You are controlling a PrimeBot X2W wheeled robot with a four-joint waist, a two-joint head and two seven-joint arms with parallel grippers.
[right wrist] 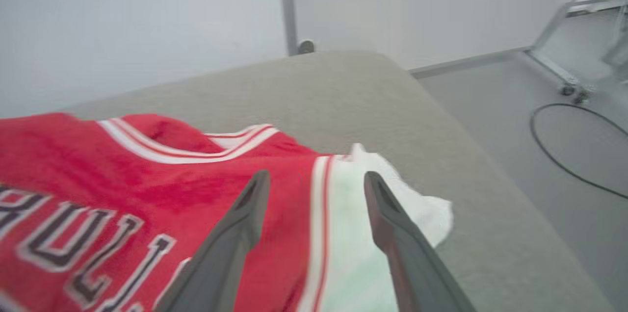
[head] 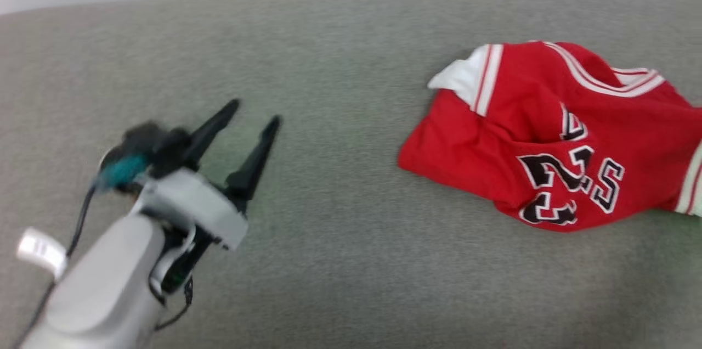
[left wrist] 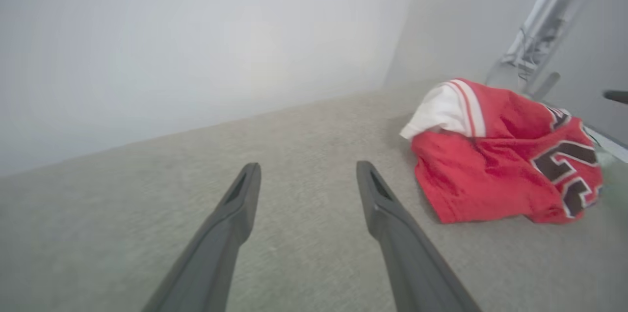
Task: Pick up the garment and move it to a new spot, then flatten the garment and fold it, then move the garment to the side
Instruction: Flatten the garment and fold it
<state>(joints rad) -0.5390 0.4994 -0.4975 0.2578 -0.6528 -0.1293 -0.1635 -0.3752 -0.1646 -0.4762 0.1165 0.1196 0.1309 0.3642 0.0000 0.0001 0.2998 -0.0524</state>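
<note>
Your left tool and right tool stand wide, empty; the garment (crumpled, edge cut off) lies on the worktop.

One red shirt lies on one grey table top. There are two grippers, the left gripper and the right gripper, and one black cable.

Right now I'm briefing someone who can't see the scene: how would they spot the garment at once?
Look at the wide grey fabric-covered surface; on its right side in the head view lies a crumpled jersey T-shirt. It is bright red, with white striped-trim sleeves and a black, white-outlined 23, unlike the dark-fingered left gripper to its left.
</note>
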